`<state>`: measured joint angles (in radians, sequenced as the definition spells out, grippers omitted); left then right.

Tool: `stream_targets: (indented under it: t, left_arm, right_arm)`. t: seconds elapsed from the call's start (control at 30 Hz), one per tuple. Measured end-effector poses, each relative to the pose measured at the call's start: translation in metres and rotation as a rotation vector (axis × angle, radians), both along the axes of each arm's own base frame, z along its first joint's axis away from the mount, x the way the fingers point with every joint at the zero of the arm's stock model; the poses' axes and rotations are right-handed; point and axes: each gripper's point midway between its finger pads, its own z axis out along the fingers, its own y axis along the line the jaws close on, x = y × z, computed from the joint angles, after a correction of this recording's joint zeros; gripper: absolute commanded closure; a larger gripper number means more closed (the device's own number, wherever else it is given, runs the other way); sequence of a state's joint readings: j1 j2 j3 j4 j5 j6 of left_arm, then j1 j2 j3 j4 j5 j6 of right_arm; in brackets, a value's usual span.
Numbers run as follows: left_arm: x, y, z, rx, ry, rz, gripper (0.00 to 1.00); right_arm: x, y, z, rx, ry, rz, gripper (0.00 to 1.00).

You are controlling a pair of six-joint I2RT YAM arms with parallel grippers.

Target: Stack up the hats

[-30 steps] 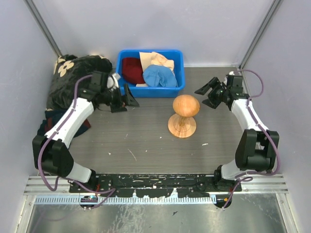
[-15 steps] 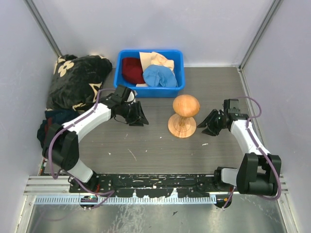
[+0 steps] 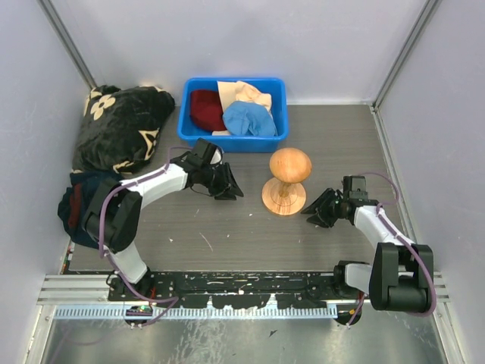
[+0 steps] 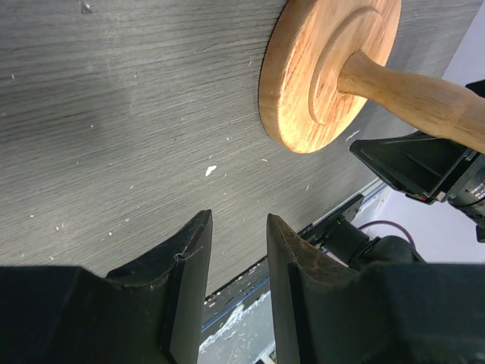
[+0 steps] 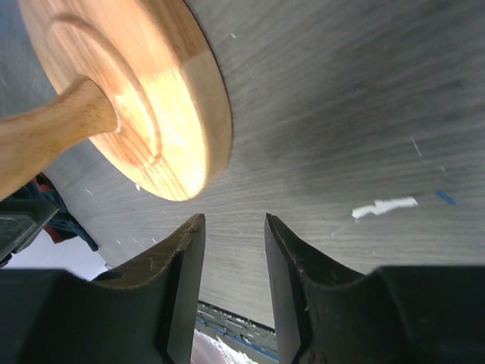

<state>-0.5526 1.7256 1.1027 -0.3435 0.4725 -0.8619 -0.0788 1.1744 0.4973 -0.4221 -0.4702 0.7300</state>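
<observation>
- The light blue hat [image 3: 248, 119], dark red hat [image 3: 204, 108] and cream hat [image 3: 244, 92] lie bunched in the blue bin [image 3: 189, 135]; none is on the wooden stand [image 3: 286, 182].
- The left hand [image 3: 227, 189] and right hand [image 3: 318, 212] flank the stand's base low over the desk [image 3: 227, 227], each empty with its fingers narrowly apart.
- Swinging either hand toward the bin risks knocking the stand over.
- Tangled cloth may lift two hats together.

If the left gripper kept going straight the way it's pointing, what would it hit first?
Likely the tabletop, just ahead of the left gripper; the wooden stand's base is slightly off-line.
</observation>
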Motion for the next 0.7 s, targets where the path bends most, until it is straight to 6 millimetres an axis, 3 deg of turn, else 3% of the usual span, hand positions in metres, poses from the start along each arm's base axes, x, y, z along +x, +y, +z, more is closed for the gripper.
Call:
stream_targets:
  t: [0.17, 0.37, 0.53, 0.7]
  left_arm:
    - [0.004, -0.005, -0.006, -0.012, 0.004, 0.001, 0.61]
    - [0.008, -0.007, -0.018, 0.007, 0.029, 0.006, 0.60]
    - [0.017, -0.008, -0.005, 0.015, -0.012, 0.005, 0.59]
    - [0.026, -0.001, 0.024, 0.032, -0.084, 0.002, 0.58]
  right_arm:
    - [0.014, 0.004, -0.001, 0.007, -0.052, 0.007, 0.60]
    - [0.013, 0.012, -0.019, 0.029, -0.033, 0.003, 0.67]
    - [0.019, 0.018, -0.023, 0.064, -0.034, 0.001, 0.69]
    - [0.028, 0.022, -0.023, 0.098, -0.050, 0.001, 0.69]
